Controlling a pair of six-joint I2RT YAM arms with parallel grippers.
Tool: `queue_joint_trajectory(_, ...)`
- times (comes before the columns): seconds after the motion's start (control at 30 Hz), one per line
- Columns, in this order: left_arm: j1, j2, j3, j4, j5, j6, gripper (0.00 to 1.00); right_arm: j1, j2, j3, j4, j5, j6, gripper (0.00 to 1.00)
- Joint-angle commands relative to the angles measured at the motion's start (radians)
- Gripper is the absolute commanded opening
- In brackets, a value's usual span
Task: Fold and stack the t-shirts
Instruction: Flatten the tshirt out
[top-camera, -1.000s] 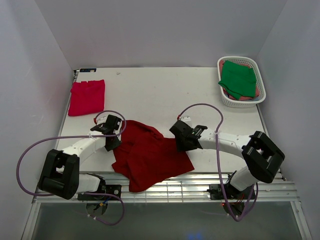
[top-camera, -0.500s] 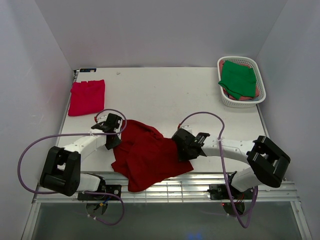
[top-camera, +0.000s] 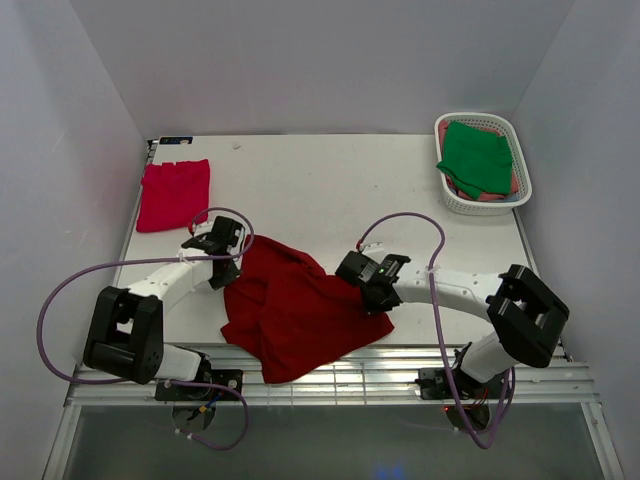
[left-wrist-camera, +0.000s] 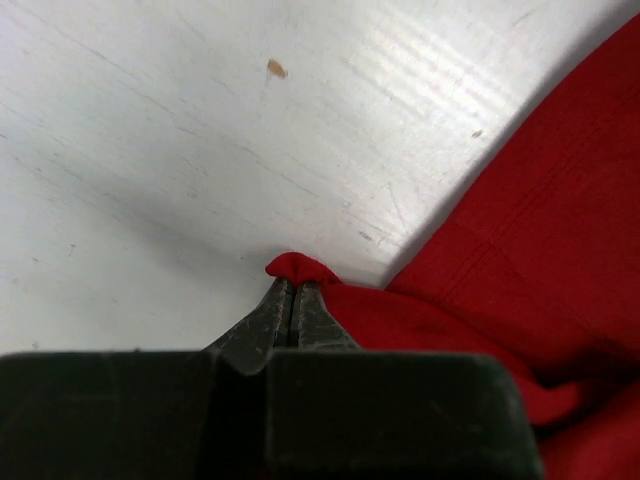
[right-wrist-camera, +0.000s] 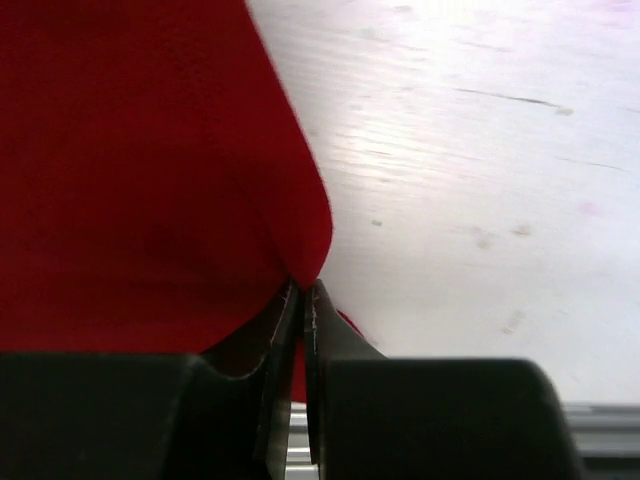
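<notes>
**Your left hand (left-wrist-camera: 292, 288) and right hand (right-wrist-camera: 304, 294) each pinch the dark red t-shirt (top-camera: 300, 310) at opposite edges, near the front of the table (top-camera: 330, 190).**

Your left hand is closed on a small bunched tip of cloth at the shirt's left edge, and your right hand is clamped on a rounded fold at its right edge. The shirt lies rumpled between them, soft matte knit on the scuffed white tabletop. A pinkish-red t-shirt (top-camera: 174, 194) lies folded flat at the far left. A green t-shirt (top-camera: 477, 156) tops the white slotted basket (top-camera: 447, 195) at the far right.
</notes>
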Motion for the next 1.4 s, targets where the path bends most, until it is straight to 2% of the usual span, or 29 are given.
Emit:
queue_joint_trajectory(0.0,0.011,-0.059,0.125,-0.056,-0.100,0.033,0.00,-0.018,-0.084,0.181,-0.259,0.232,0.041,0.08)
queue_joint_trajectory(0.13,0.021,-0.109,0.324,-0.131,-0.166,0.087,0.00,-0.082,-0.157,0.385,-0.378,0.365,-0.005,0.08)
queue_joint_trajectory(0.17,0.023,-0.109,0.417,-0.168,-0.173,0.105,0.00,-0.111,-0.179,0.424,-0.387,0.404,-0.026,0.08)
queue_joint_trajectory(0.43,0.023,-0.185,0.774,-0.200,-0.227,0.159,0.00,-0.196,-0.176,0.791,-0.382,0.594,-0.302,0.08)
queue_joint_trajectory(0.6,0.024,-0.247,0.953,-0.148,-0.261,0.202,0.00,-0.214,-0.162,0.984,-0.265,0.688,-0.481,0.08)
queue_joint_trajectory(0.63,0.024,-0.277,0.996,-0.089,-0.249,0.232,0.00,-0.217,-0.168,1.021,-0.208,0.709,-0.549,0.08)
queue_joint_trajectory(0.8,0.023,-0.368,1.015,-0.005,-0.119,0.273,0.00,-0.217,-0.223,1.081,-0.009,0.743,-0.733,0.08)
queue_joint_trajectory(0.87,0.023,-0.389,1.026,0.007,-0.066,0.276,0.00,-0.217,-0.271,1.079,0.062,0.746,-0.840,0.08)
queue_joint_trajectory(0.97,0.024,-0.428,1.038,0.001,0.035,0.257,0.00,-0.214,-0.337,1.079,0.145,0.722,-0.908,0.09)
queue_joint_trajectory(1.07,0.024,-0.475,1.059,-0.013,0.107,0.228,0.00,-0.213,-0.389,1.122,0.119,0.648,-0.927,0.09)
queue_joint_trajectory(1.23,0.024,-0.517,1.170,-0.050,0.196,0.176,0.00,-0.213,-0.458,1.211,0.047,0.481,-0.864,0.09)
queue_joint_trajectory(1.37,0.024,-0.526,1.237,-0.070,0.274,0.141,0.00,-0.214,-0.444,1.363,-0.051,0.345,-0.841,0.08)
